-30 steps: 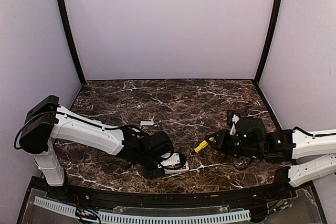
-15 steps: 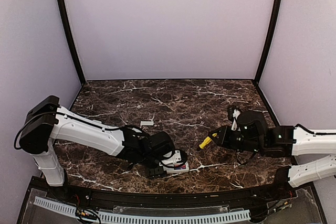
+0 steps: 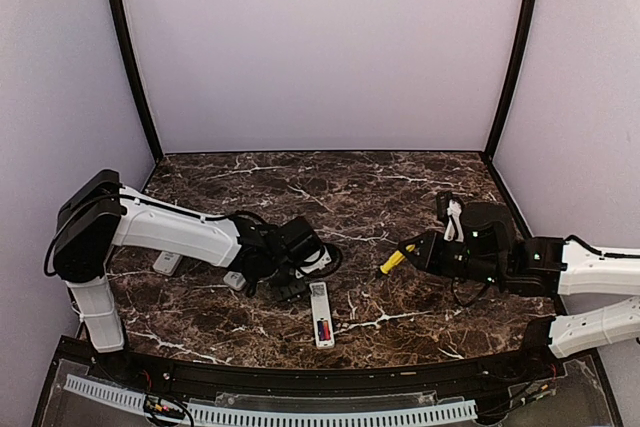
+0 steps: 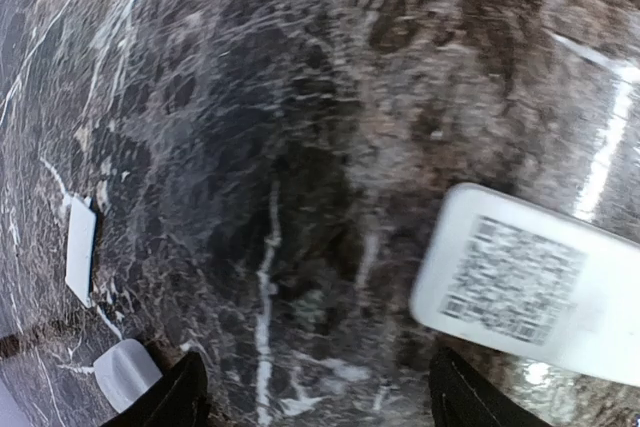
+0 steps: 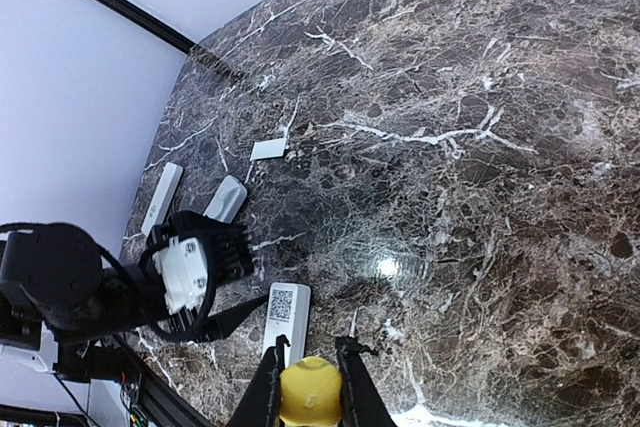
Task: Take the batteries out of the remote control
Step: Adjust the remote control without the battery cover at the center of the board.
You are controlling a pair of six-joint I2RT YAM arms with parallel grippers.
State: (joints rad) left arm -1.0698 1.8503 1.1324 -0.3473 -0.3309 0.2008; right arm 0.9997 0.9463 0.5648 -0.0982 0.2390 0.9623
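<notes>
Batteries sit in the remote's open bay, just beside the left gripper, whose jaws gape wide and empty. Right gripper, clamped on the screwdriver, should lever one cell's end up gently.

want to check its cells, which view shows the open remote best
Top external: the open remote lies in full view, red and blue batteries showing in its near end. Left wrist catches only its labelled end. Right wrist shows that end, the rest behind the right gripper holding the yellow screwdriver.
</notes>
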